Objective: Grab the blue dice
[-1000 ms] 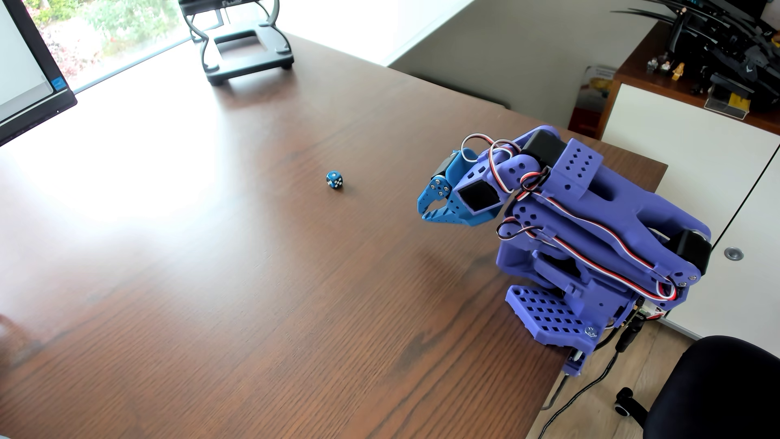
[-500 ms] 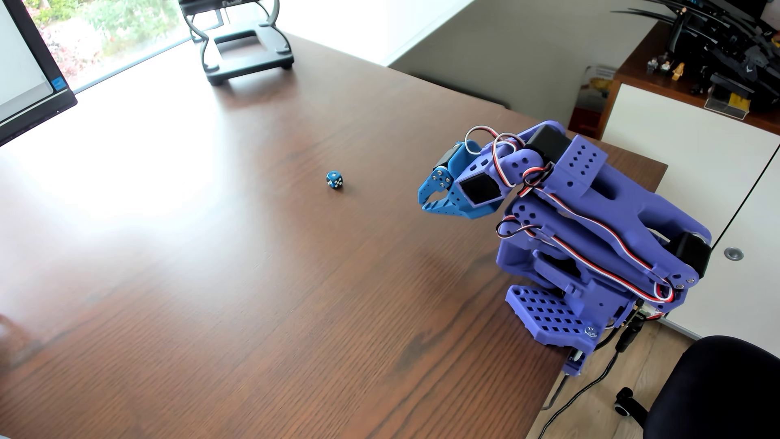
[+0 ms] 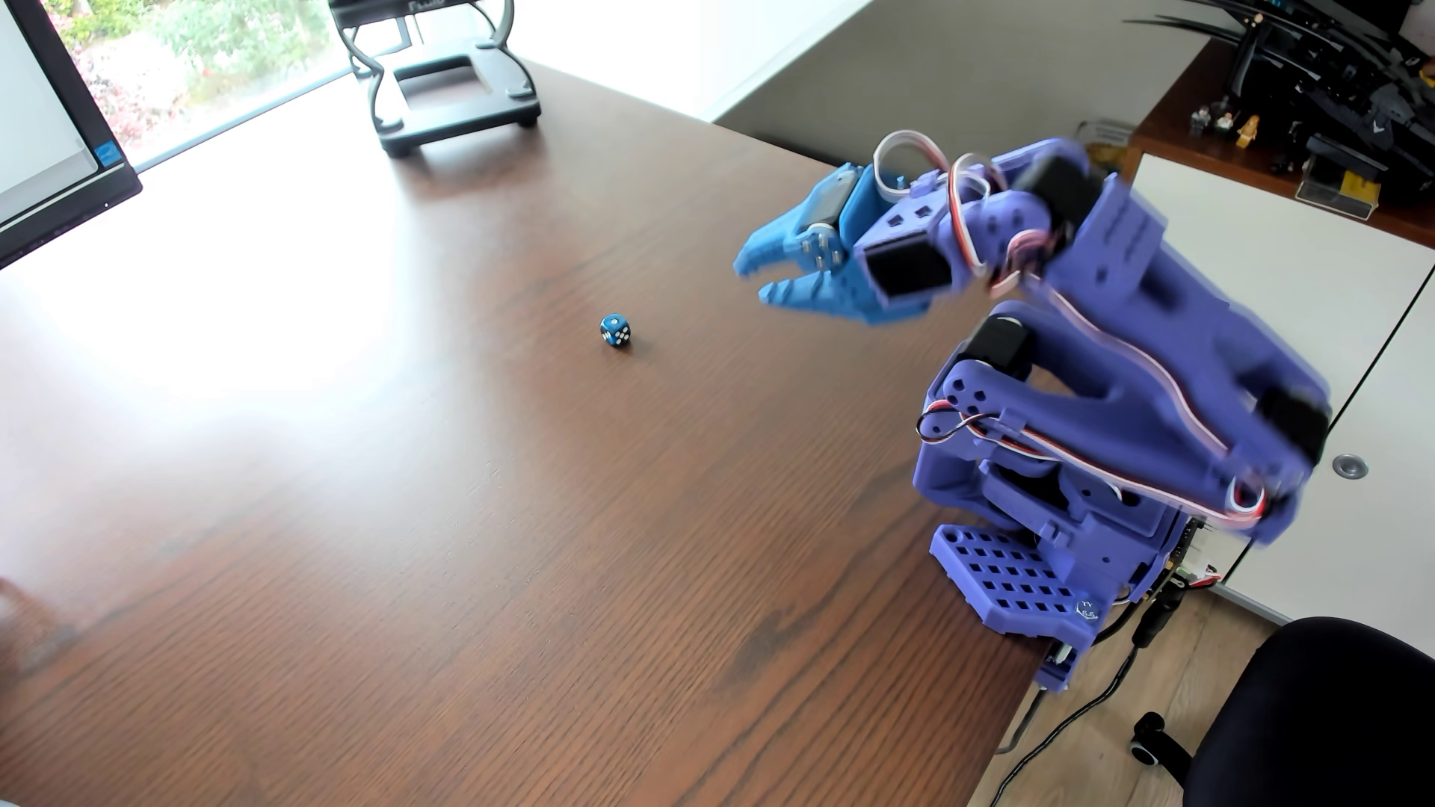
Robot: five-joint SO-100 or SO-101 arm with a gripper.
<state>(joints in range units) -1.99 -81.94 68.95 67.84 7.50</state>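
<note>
claw above the tabletop, blue dice lying free to its left

the light-blue claw (image 3: 752, 281) hangs in the air with its toothed fingers a little apart and nothing between them, tips aimed left and slightly down in the other view. the blue dice (image 3: 615, 331) sits on the tabletop (image 3: 388, 504) to the left of the tips and lower in the picture, apart from them; as a cube it shows no long axis, and it stands with one corner edge toward the camera, white pips on its top and both near faces. bare wood surrounds it on every side. the tabletop's right edge runs behind the purple arm (image 3: 1149, 326), whose base is clamped there. a black stand (image 3: 458, 93) sits at the far edge, a monitor (image 3: 46, 132) at upper left.
</note>
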